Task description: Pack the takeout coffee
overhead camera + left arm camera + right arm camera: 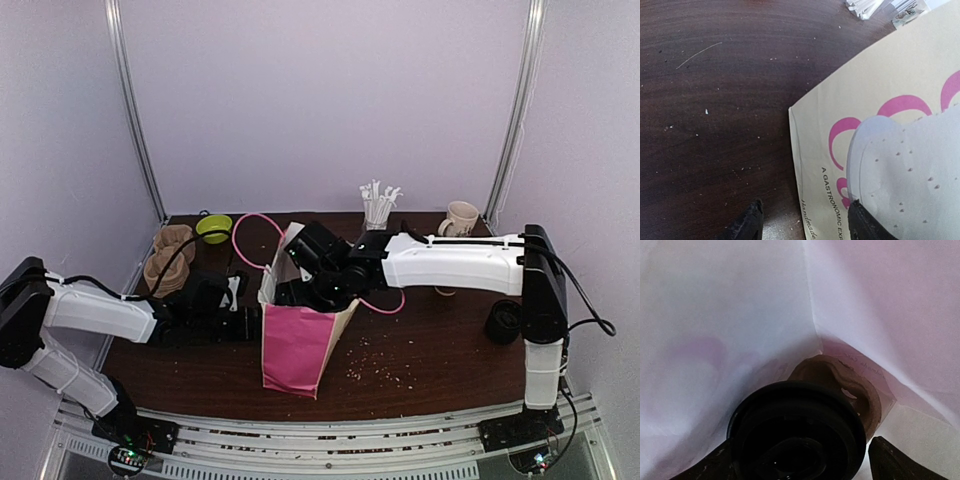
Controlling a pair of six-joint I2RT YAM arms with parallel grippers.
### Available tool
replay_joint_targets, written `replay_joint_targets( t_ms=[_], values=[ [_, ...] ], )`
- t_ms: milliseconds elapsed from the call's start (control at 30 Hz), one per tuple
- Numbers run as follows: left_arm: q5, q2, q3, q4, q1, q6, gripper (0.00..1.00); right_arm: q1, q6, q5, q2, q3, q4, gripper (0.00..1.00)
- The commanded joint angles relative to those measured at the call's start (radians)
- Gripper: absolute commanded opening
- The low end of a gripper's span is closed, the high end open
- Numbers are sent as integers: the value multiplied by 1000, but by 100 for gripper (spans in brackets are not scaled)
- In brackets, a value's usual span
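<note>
Between the fingers of the right hand (801, 462), deep inside the tall pink-and-cream paper bag (740, 315), sits the small brown kraft-paper takeout coffee cup (800, 435), its black plastic lid turned toward the wrist camera. This hand is open. Its fingers stand on either side of the lid, and a thin bright gap shows between one of them and the lid's edge. Just past the lid, brown paper lies against the bag's bottom fold; whether it is the cup's own wall I cannot tell.

The left hand (805, 227), at the bag's outer side, is open too. Its fingers are well apart with the bag's upright corner edge between them, one over the dark wooden counter (715, 125) and the other against the printed cream panel.

Beyond the right hand, at the back of the counter, white stirrers (379, 205) stand in a clear holder, with a cream ceramic mug (460, 218) near them. Beyond the left hand lie a brown paper stack (168, 260), a small green bowl (213, 228) and a pink loop (250, 235). Well out to the right hand's outer side sits a squat black stack (503, 322).
</note>
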Motion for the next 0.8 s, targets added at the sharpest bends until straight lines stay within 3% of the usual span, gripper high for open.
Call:
replay_joint_targets(
  t_ms=[0, 133, 767],
  values=[
    [25, -32, -4, 64, -11, 24, 61, 14, 8, 16, 30, 7, -150, 94],
    [23, -37, -1, 58, -12, 30, 62, 15, 12, 19, 7, 37, -163, 100],
    [12, -59, 0, 37, -11, 30, 63, 14, 20, 56, -128, 70, -214, 100]
  ],
)
